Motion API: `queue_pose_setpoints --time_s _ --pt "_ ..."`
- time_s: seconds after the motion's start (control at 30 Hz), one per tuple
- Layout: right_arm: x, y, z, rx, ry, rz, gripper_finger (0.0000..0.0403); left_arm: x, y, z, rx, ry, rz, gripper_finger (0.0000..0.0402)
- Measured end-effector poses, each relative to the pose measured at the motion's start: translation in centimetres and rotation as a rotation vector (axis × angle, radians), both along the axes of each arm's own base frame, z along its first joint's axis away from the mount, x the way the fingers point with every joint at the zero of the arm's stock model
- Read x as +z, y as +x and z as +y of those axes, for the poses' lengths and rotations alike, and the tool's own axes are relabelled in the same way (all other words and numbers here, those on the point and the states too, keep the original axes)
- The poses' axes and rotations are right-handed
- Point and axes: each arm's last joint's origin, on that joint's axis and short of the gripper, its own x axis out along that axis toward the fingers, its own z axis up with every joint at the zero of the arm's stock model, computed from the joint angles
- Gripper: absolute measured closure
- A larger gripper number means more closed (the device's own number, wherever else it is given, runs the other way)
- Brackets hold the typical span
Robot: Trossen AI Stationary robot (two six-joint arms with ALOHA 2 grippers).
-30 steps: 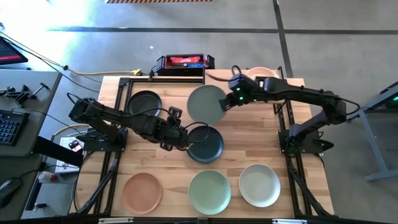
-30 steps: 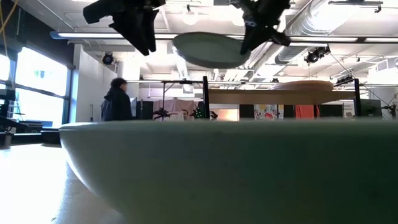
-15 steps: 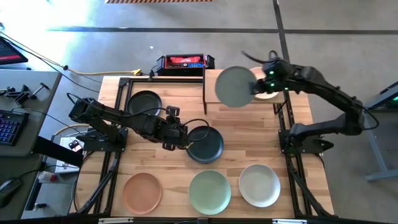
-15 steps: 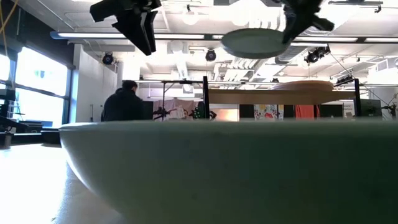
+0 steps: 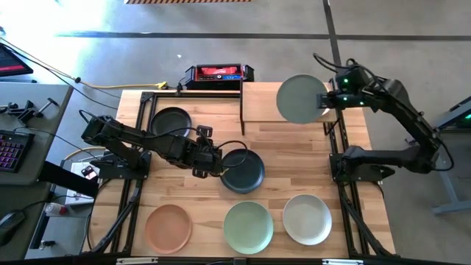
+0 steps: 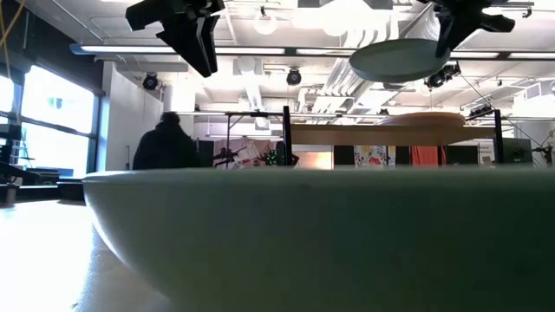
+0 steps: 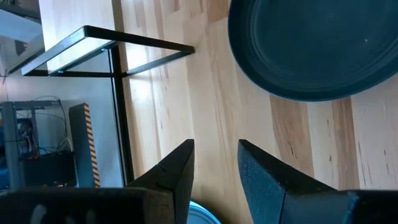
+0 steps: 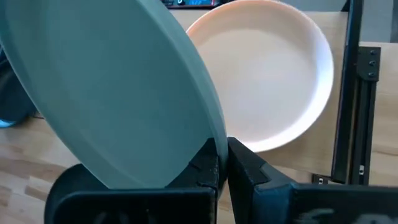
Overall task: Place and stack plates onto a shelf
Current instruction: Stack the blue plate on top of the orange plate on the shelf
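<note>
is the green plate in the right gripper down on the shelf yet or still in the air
In the air: the low view shows the green plate, pinched by the right gripper, well above the shelf.

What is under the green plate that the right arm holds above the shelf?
The right end effector holds the green plate over a peach plate that lies on the shelf. The green plate covers part of the peach plate and the shelf board.

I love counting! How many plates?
7: peach plate, green plate, cream plate in front; dark plate mid-table; black plate back left; held plate in right tool; pale plate beneath it. More may hide.
</note>
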Motion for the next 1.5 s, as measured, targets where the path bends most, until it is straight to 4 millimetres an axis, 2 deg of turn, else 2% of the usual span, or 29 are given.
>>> queue_pose_setpoints --time_s 0.1,0.33,0.47,0.77,0.93,1.5 --pt "-0.2 -0.6 0.0 -0.019 0.002 -0.016 0.0403 0.0 0.0 0.0 0.000 0.000 0.000 0.0291" --pt "-3.8 -0.9 -0.6 -0.032 0.062 -0.076 0.0403 0.0 0.0 0.0 0.000 0.000 0.000 0.0291" --pt "-4.8 -1.5 -0.7 -0.101 0.081 -0.105 0.0403 0.0 0.0 0.0 0.001 -0.001 -0.001 0.0291" --pt "-4.7 -3.6 -1.3 -0.329 0.076 -0.171 0.0403 0.0 0.0 0.0 0.001 -0.001 0.000 0.0291" --pt "-4.8 -4.1 -1.7 -0.427 0.086 -0.196 0.0403 0.0 0.2 0.0 0.000 -0.006 -0.020 0.0291" --pt "-5.8 -3.2 -3.5 -0.479 0.132 -0.123 0.0403 0.2 0.6 -0.1 -0.001 -0.016 -0.065 0.0291"
